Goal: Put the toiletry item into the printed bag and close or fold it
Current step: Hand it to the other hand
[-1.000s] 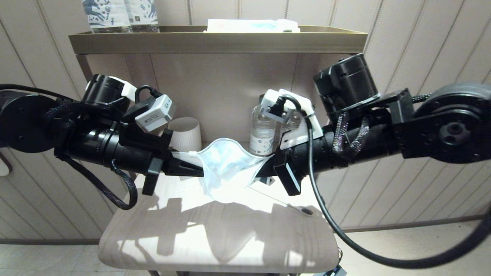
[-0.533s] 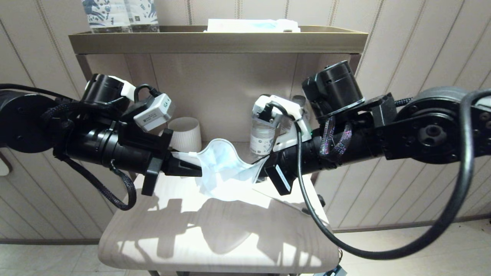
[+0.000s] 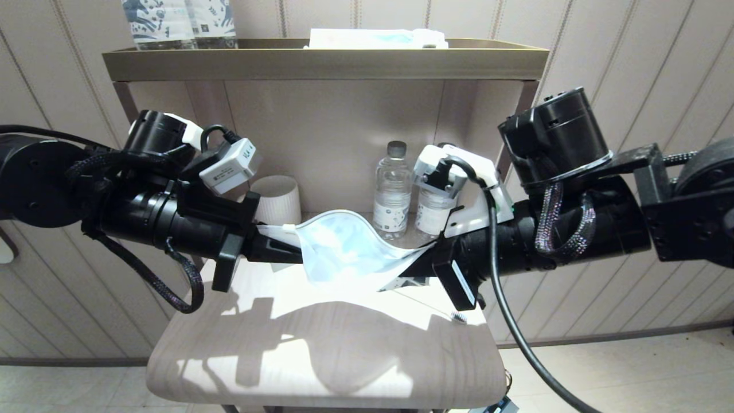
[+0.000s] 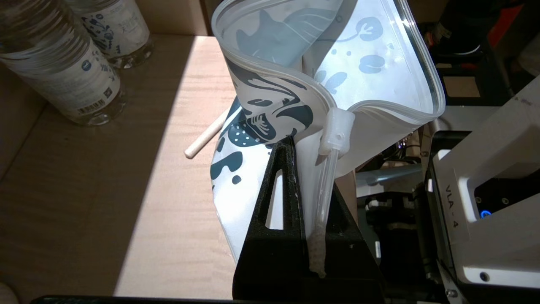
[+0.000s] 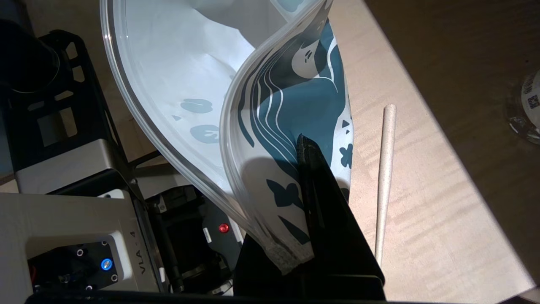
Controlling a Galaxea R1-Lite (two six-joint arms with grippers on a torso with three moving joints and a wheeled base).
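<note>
Holding one end of the printed bag (image 3: 344, 252) in my clenched left pincer (image 3: 287, 252), I pinch its other end in the right pincer (image 3: 416, 265), mouth spread. Toothbrush (image 3: 436, 308) lies on the table (image 3: 321, 355) beneath; insertion and closing remain.

1. Head view: high, facing forward and down at the table (image 3: 321, 350) and shelf unit (image 3: 327, 63); both arms in frame.
2. Left wrist view: behind fingers, very close to the printed bag (image 4: 337, 76).
3. Right wrist view: equally close, opposite side.
4. Shared: bag, toothbrush (image 5: 384, 169), tabletop, water bottles (image 4: 63, 67).
</note>
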